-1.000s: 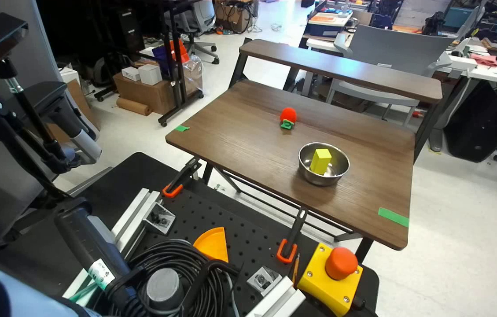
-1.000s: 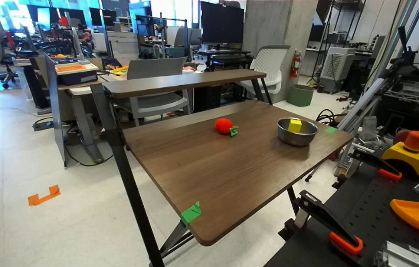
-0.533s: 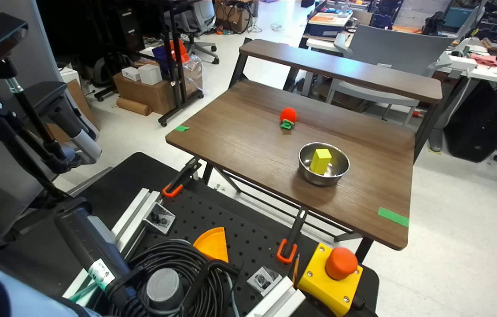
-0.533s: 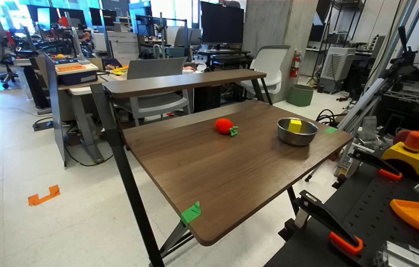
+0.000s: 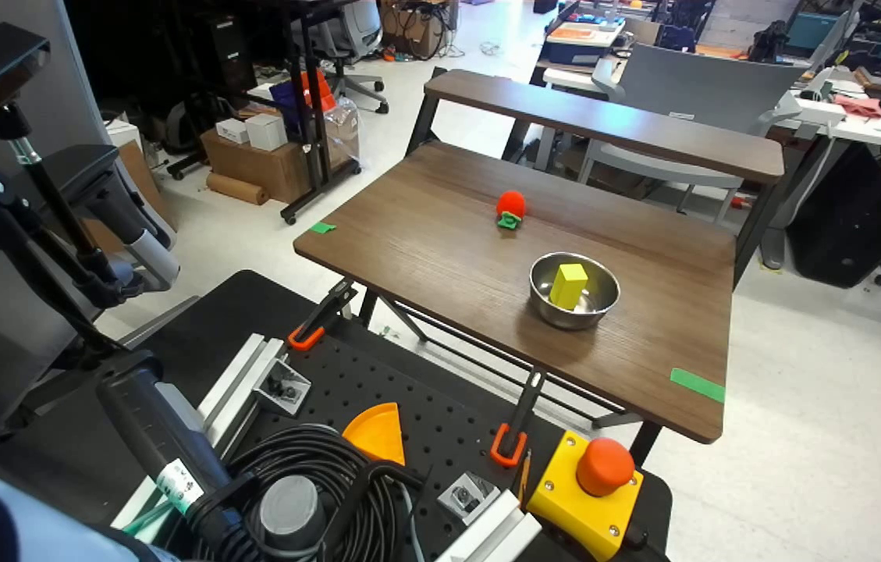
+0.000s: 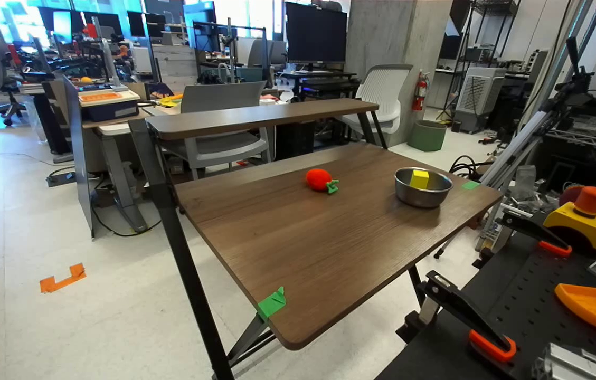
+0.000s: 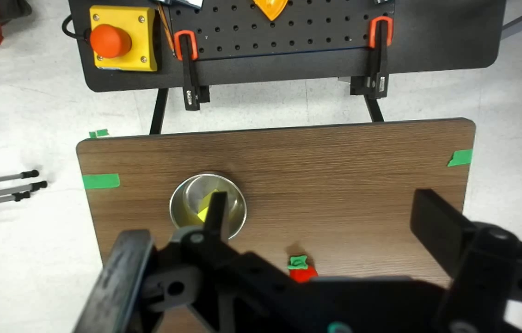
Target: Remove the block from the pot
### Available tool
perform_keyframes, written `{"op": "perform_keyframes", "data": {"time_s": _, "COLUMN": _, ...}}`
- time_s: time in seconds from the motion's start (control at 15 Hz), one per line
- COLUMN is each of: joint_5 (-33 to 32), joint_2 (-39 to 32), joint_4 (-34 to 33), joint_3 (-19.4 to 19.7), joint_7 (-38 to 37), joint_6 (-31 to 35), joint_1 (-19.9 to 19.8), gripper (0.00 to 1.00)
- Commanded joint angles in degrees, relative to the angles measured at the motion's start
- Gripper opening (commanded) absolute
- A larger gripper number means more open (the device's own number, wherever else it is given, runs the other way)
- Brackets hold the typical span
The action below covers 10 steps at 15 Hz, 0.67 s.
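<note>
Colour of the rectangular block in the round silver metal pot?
Yellow block; clearest in an exterior view.

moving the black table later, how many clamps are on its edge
2. In the wrist view, one clamp sits near the yellow button box, and another clamp sits farther right along the same edge. Others beyond the frame would not show.

Block (image 5: 568,287) in pot (image 6: 421,198) on table (image 5: 417,218), toy tomato (image 6: 319,180) to their left in both exterior views
</note>
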<state>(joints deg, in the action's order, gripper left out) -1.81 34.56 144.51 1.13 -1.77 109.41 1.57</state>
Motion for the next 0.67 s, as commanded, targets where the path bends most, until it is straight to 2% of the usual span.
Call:
{"op": "perform_keyframes", "data": {"time_s": 0.0, "joint_5": 0.86, "joint_2": -3.65, "joint_4": -0.70, "joint_3": 0.56, "joint_7": 0.18, "joint_6": 2.35, "joint_1": -1.35, "gripper": 1.00}}
{"op": "perform_keyframes", "data": {"time_s": 0.27, "joint_5": -0.46, "joint_2": -12.20, "joint_4": -2.33, "joint_3": 1.54, "joint_7": -0.47, "joint_6": 10.02, "joint_1": -3.82, "gripper": 1.00}}
{"op": "perform_keyframes", "data": {"time_s": 0.6, "joint_5": 1.90, "joint_2": -24.69, "joint_4": -6.91, "joint_3": 3.69, "joint_7": -2.28, "joint_6": 16.30, "joint_1": -6.26, "gripper": 1.00}}
